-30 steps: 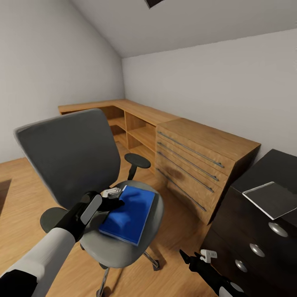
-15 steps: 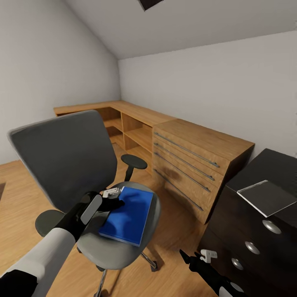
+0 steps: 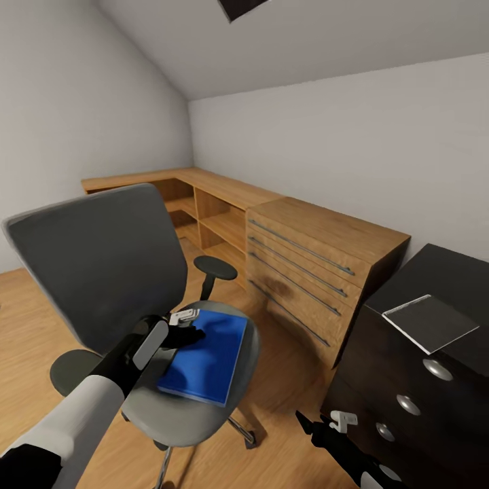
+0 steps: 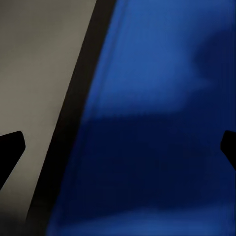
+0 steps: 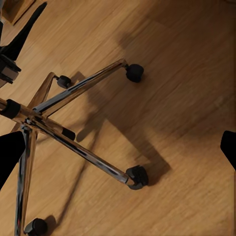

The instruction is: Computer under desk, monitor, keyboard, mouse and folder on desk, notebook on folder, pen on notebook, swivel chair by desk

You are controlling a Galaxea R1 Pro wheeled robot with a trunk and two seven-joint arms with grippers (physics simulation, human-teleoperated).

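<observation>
The bright-blue folder (image 3: 204, 356) lies flat on the grey seat of the swivel chair (image 3: 102, 258). My left gripper (image 3: 192, 327) hovers over the folder's edge nearest the chair's back, open. In the left wrist view the folder (image 4: 157, 123) lies close below beside the grey seat (image 4: 39, 73), and the left gripper (image 4: 118, 147) has its dark fingertips (image 4: 10, 147) far apart. My right gripper (image 3: 309, 424) hangs low and open beside the black desk (image 3: 435, 278). From the right wrist view, the right gripper (image 5: 118, 152) looks down on the chair's chrome base (image 5: 73, 123).
A light wooden chest with long bar handles (image 3: 305, 265) and open wooden shelves (image 3: 217, 217) run along the far wall. A flat grey rectangular item (image 3: 429, 322) lies on the desk top above drawers with silver knobs (image 3: 409, 405). Wooden floor (image 3: 285, 380) separates chair and desk.
The whole picture has slid left, so the camera has turned. Both grippers hold the same stance, and the folder stays on the seat.
</observation>
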